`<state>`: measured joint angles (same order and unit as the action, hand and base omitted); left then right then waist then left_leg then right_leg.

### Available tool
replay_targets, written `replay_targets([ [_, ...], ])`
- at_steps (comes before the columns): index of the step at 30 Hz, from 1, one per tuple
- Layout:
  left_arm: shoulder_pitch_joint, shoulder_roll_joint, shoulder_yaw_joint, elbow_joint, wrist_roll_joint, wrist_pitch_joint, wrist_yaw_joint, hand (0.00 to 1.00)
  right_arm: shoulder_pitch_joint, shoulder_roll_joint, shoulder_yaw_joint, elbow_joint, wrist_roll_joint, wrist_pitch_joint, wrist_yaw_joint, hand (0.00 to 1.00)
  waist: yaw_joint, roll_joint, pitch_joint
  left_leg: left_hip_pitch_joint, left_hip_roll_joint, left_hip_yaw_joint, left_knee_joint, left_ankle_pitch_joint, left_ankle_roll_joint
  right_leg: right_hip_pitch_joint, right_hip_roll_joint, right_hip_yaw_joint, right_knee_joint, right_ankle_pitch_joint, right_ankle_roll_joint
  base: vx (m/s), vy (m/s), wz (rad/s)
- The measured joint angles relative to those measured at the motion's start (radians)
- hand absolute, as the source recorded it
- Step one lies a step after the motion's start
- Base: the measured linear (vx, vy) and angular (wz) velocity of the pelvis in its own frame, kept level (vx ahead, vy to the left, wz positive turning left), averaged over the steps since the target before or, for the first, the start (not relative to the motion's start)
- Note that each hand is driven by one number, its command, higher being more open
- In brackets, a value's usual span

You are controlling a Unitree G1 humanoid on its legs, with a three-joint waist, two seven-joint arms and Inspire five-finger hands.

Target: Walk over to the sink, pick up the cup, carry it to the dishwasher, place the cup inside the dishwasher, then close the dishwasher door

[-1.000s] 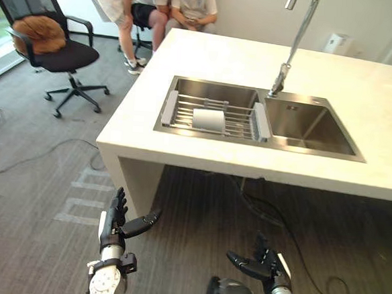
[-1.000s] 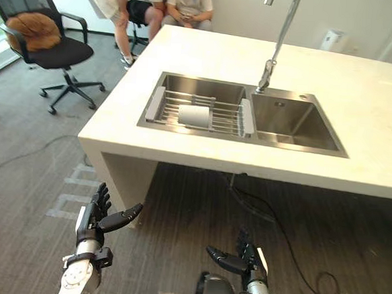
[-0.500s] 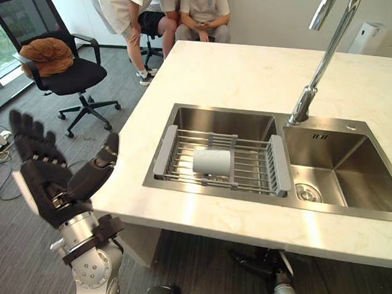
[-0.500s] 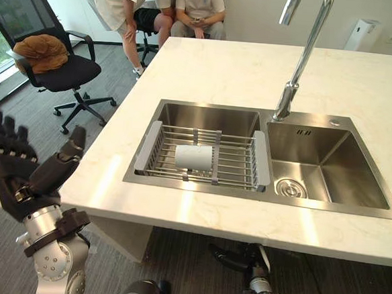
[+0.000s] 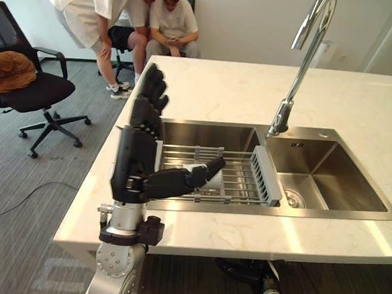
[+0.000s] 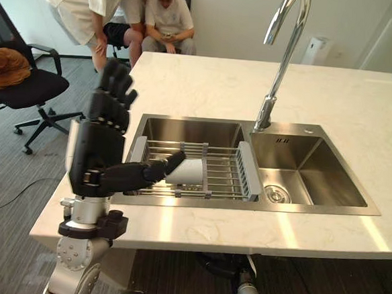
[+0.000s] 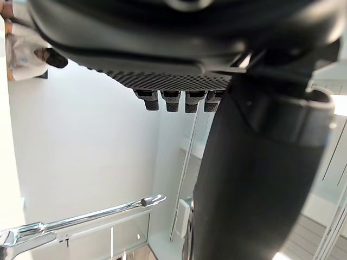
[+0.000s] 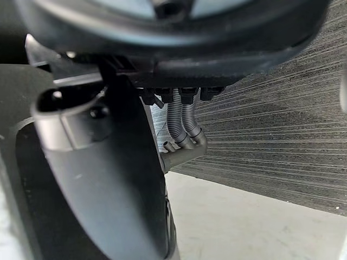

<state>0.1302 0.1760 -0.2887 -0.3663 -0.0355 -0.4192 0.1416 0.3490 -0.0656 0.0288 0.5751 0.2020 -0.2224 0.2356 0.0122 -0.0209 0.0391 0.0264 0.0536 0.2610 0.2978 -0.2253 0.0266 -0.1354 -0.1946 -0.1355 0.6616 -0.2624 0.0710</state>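
White cup [image 6: 189, 171] lies on its side, axis crosswise, on the sink's drying rack [image 6: 222, 178], ahead of the raised left hand [image 6: 96, 155] — fingers straight, thumb spread, empty — the nearer one; right hand [image 8: 100, 179] hangs low, uncurled.

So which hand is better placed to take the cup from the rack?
Left. The left hand is up at counter height, open, its thumb pointing at the cup lying in the rack. The right hand hangs low beneath the counter, well off the cup.
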Motion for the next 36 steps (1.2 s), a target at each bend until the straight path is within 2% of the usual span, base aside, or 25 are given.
replay_targets([
  [1, -0.020, 0.008, -0.002, 0.045, 0.009, 0.012, 0.008, 1.00, -0.005, 0.003, 0.000, 0.000, 0.000, -0.003, 0.012, 1.00, -0.010, -0.013, -0.005, -0.006, 0.000, 0.000, 0.007, -0.001, -0.010, -0.008, 0.007, -0.008, -0.105, 0.065, -0.013, 0.12, -0.071, -0.04],
  [2, -0.032, 0.013, -0.002, 0.093, 0.028, 0.026, 0.008, 1.00, -0.006, 0.002, -0.004, 0.008, 0.000, -0.009, 0.018, 1.00, -0.019, -0.021, -0.007, -0.012, 0.004, -0.006, 0.017, -0.005, -0.019, 0.004, 0.017, -0.012, -0.159, 0.065, -0.009, 0.12, -0.089, -0.06],
  [3, -0.032, 0.013, -0.004, 0.102, 0.031, 0.030, 0.007, 1.00, -0.007, 0.000, -0.005, 0.011, 0.000, -0.009, 0.018, 1.00, -0.020, -0.019, -0.008, -0.012, 0.007, -0.007, 0.017, -0.004, -0.021, 0.009, 0.021, -0.014, -0.170, 0.065, -0.009, 0.11, -0.109, -0.16],
  [5, -0.032, 0.013, -0.028, 0.144, 0.042, 0.082, 0.003, 1.00, -0.007, -0.012, -0.006, 0.013, 0.000, -0.009, 0.019, 1.00, -0.023, -0.009, -0.005, -0.016, 0.035, -0.012, 0.016, -0.004, -0.028, 0.075, 0.058, -0.022, -0.315, 0.071, -0.005, 0.08, -0.152, -0.31],
  [8, -0.033, 0.017, -0.046, 0.146, 0.095, 0.109, -0.007, 1.00, -0.008, -0.015, -0.025, 0.032, 0.001, -0.013, 0.017, 1.00, -0.025, -0.002, -0.009, -0.010, 0.050, -0.032, -0.011, 0.005, -0.045, 0.090, 0.089, -0.020, -0.370, 0.094, -0.020, 0.01, -0.097, -0.14],
  [11, -0.039, 0.022, -0.046, 0.146, 0.144, 0.154, -0.016, 1.00, -0.014, -0.033, -0.046, 0.055, 0.001, -0.013, 0.013, 1.00, -0.025, 0.014, -0.023, -0.001, 0.049, -0.029, -0.060, 0.025, -0.063, 0.091, 0.102, -0.012, -0.408, 0.120, -0.023, 0.00, -0.017, -0.11],
  [16, -0.042, 0.048, -0.044, 0.170, 0.221, 0.218, -0.012, 1.00, -0.018, -0.038, -0.063, 0.086, 0.000, -0.006, 0.017, 1.00, -0.025, 0.022, -0.039, 0.003, 0.037, -0.031, -0.122, 0.068, -0.055, 0.100, 0.106, -0.012, -0.476, 0.164, -0.021, -0.02, 0.003, 0.00],
  [20, -0.053, 0.073, -0.044, 0.252, 0.297, 0.273, 0.006, 1.00, -0.032, -0.038, -0.062, 0.108, -0.008, 0.007, 0.034, 1.00, -0.025, 0.023, -0.040, 0.010, 0.023, -0.033, -0.177, 0.108, -0.050, 0.115, 0.106, -0.018, -0.543, 0.212, -0.022, -0.06, 0.020, 0.03],
  [27, -0.058, 0.110, -0.040, 0.330, 0.353, 0.337, 0.050, 1.00, -0.024, -0.037, -0.072, 0.158, -0.008, 0.030, 0.045, 1.00, -0.026, 0.022, -0.039, 0.020, 0.010, -0.060, -0.236, 0.157, -0.049, 0.122, 0.100, -0.041, -0.575, 0.233, -0.029, -0.08, 0.001, 0.12],
  [36, -0.128, 0.131, -0.037, 0.373, 0.397, 0.383, 0.091, 1.00, -0.023, -0.027, -0.103, 0.160, -0.007, 0.036, 0.075, 1.00, -0.031, 0.022, -0.039, 0.032, 0.007, -0.057, -0.273, 0.171, -0.052, 0.124, 0.106, -0.039, -0.582, 0.241, -0.024, 0.01, -0.003, 0.00],
])
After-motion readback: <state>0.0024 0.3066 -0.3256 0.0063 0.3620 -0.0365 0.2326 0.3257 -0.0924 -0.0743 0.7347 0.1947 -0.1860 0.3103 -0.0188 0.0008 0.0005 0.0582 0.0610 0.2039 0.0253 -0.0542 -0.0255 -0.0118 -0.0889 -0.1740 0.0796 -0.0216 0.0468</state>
